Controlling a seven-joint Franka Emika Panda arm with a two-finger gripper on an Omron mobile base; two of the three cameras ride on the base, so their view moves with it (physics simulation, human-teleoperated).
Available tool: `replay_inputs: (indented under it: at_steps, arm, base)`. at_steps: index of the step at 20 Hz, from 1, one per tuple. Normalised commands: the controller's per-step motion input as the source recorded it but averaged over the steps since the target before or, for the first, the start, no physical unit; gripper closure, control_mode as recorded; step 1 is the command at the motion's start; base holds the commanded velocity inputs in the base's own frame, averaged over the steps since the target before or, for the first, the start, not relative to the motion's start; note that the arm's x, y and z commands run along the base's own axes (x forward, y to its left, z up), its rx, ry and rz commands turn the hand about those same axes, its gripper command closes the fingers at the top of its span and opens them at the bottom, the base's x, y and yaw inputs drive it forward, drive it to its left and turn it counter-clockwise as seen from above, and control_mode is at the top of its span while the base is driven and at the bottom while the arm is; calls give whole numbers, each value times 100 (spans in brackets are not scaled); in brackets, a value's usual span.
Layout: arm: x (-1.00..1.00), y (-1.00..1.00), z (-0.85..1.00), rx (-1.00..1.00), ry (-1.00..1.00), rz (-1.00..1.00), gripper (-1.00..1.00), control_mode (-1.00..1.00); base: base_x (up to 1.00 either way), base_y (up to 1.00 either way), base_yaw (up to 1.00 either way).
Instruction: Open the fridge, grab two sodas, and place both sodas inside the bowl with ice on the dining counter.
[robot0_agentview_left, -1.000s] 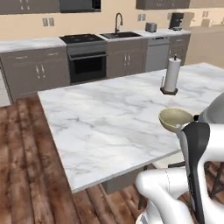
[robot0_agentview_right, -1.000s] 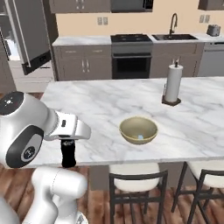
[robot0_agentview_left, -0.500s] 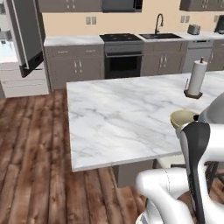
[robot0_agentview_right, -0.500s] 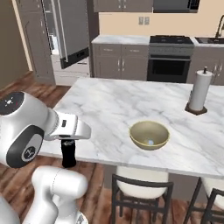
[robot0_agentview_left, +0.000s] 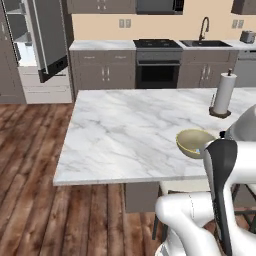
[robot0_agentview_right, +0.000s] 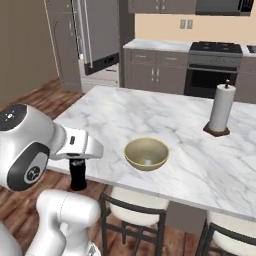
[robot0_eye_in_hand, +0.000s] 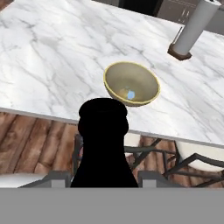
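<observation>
Jaws partly closed around soda (robot0_eye_in_hand: 104, 144), held upright off the dining counter (robot0_agentview_right: 150, 115) edge, short of the bowl (robot0_agentview_right: 146, 153); looks rigid, light, smooth and slip-prone, so body grip below neck seems right.

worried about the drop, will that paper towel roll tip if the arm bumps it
Probably yes: the paper towel roll stands tall and narrow on a small dark base, so a push near its top could topple it. It likely weighs little. It stands well apart from the bowl, so a bump seems unlikely.
</observation>
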Motion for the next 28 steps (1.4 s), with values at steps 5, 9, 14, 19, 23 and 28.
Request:
replay_inputs:
  at_steps: [5,9,14,19,23,28]
  arm:
    - [0,0,0,0,0,0,100,100]
    - [0,0,0,0,0,0,100,100]
    - [0,0,0,0,0,0,100,100]
    - [79,-43,-3,12,5,7,100,-100]
    - [100,-46,-17,9,18,15,100,-100]
    - [100,-10,-20,0,25,16,100,-100]
  base:
    - [12,-77,7]
    - [68,-38,6]
    - [97,-22,6]
    - [19,-7,1]
    - [0,0,0]
    - [0,0,0]
